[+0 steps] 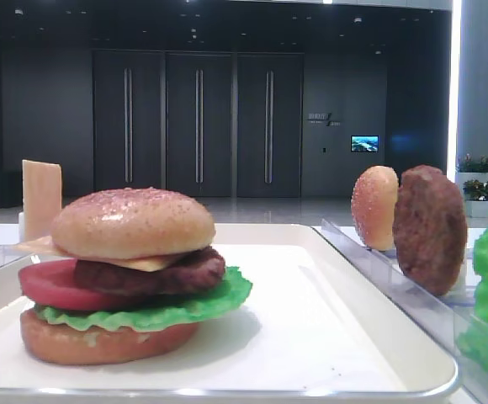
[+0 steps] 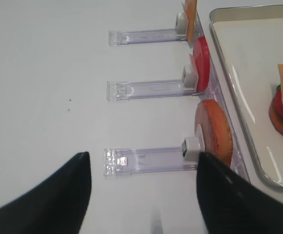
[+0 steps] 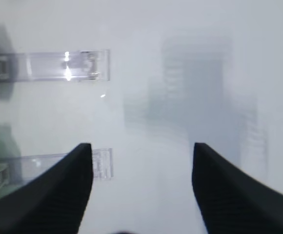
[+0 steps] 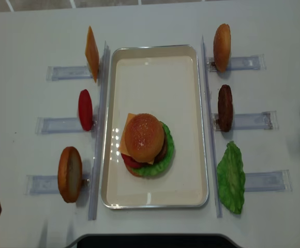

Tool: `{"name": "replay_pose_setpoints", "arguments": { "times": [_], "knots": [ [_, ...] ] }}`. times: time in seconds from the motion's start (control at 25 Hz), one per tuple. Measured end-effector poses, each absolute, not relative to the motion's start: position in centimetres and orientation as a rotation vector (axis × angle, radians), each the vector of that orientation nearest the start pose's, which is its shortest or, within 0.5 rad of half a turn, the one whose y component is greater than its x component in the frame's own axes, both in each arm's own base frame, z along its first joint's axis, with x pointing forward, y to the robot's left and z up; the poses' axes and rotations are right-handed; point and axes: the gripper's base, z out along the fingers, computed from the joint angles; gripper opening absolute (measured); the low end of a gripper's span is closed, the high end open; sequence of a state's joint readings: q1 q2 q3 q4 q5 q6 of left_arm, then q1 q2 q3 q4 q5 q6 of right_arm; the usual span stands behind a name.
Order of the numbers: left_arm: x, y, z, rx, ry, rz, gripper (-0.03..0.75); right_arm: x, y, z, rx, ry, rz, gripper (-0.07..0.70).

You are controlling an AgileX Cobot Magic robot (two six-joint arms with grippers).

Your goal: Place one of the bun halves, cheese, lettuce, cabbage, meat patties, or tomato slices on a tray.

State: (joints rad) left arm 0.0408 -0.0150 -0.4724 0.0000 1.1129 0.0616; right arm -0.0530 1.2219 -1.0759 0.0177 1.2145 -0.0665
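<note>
We see the white tray (image 4: 155, 199) in the middle of the white table (image 4: 26, 31), with a stacked burger toward the tray's near edge, left of its centre. The top bun half (image 4: 144, 137), a speckled dome, sits on the stack; under it lie a cheese slice (image 4: 125, 135), a meat patty (image 1: 156, 276), a tomato slice (image 1: 49, 284), a lettuce leaf (image 4: 166, 150) and the plain bottom bun (image 1: 101, 341).

Clear slotted racks line both long sides of the tray. On the left side a second cheese slice (image 4: 92, 53) stands at the far end, a red tomato slice (image 4: 85, 109) in the middle and a bun half (image 4: 70, 174) at the near end, each upright on its edge. On the right side another bun half (image 4: 222, 47) stands at the far end, a dark patty (image 4: 225, 107) in the middle, and a loose lettuce leaf (image 4: 231, 178) leans at the near end.

The right gripper (image 3: 140, 187) hangs over bare table beside two rack ends, its jaws apart with nothing between them. The left gripper (image 2: 144, 190) hangs over the near-left rack, jaws also spread and empty, the bun half just beyond them.
</note>
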Motion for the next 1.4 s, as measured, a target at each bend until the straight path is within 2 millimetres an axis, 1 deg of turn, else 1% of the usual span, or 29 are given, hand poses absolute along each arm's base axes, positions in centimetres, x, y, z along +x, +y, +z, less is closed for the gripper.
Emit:
{"name": "replay_pose_setpoints", "arguments": {
  "times": [0.08, 0.16, 0.36, 0.48, 0.56, 0.64, 0.72, 0.88, 0.96, 1.08, 1.16, 1.28, 1.4],
  "knots": [
    [-0.6, 0.0, 26.5, 0.022, 2.11, 0.061, 0.517, 20.8, -2.0, 33.1, 0.053, 2.802, -0.019, 0.423],
    [-0.6, 0.0, 26.5, 0.022, 2.11, 0.061, 0.517, 19.9, -2.3, 33.9, 0.077, 2.767, -0.03, 0.423],
    [-0.6, 0.0, 26.5, 0.022, 2.11, 0.061, 0.517, 18.2, -2.2, 35.3, 0.086, 2.692, -0.037, 0.394],
    [-0.6, 0.0, 26.5, 0.022, 2.11, 0.061, 0.517, 16.6, -2.0, 36.5, 0.088, 2.623, -0.042, 0.37],
    [-0.6, 0.0, 26.5, 0.022, 2.11, 0.061, 0.517, 14.8, -1.8, 37.7, 0.085, 2.551, -0.049, 0.36],
    [-0.6, 0.0, 26.5, 0.022, 2.11, 0.061, 0.517, 12.0, -1.4, 39.1, 0.08, 2.444, -0.061, 0.352],
    [-0.6, 0.0, 26.5, 0.022, 2.11, 0.061, 0.517, 9.5, -1.1, 40.1, 0.076, 2.351, -0.069, 0.349],
    [-0.6, 0.0, 26.5, 0.022, 2.11, 0.061, 0.517, 4.9, -0.5, 41.2, 0.068, 2.192, -0.082, 0.349],
    [-0.6, 0.0, 26.5, 0.022, 2.11, 0.061, 0.517, 3.1, -0.2, 41.0, 0.066, 2.139, -0.085, 0.349],
    [-0.6, 0.0, 26.5, 0.022, 2.11, 0.061, 0.517, 1.1, 0.1, 39.6, 0.063, 2.103, -0.082, 0.349],
    [-0.6, 0.0, 26.5, 0.022, 2.11, 0.061, 0.517, 0.4, 0.3, 38.0, 0.062, 2.109, -0.072, 0.349],
    [-0.6, 0.0, 26.5, 0.022, 2.11, 0.061, 0.517, -0.1, 0.5, 35.7, 0.058, 2.13, -0.041, 0.338],
    [-0.6, 0.0, 26.5, 0.022, 2.11, 0.061, 0.517, -0.5, 0.7, 34.0, 0.055, 2.139, -0.018, 0.329]
  ]
}}
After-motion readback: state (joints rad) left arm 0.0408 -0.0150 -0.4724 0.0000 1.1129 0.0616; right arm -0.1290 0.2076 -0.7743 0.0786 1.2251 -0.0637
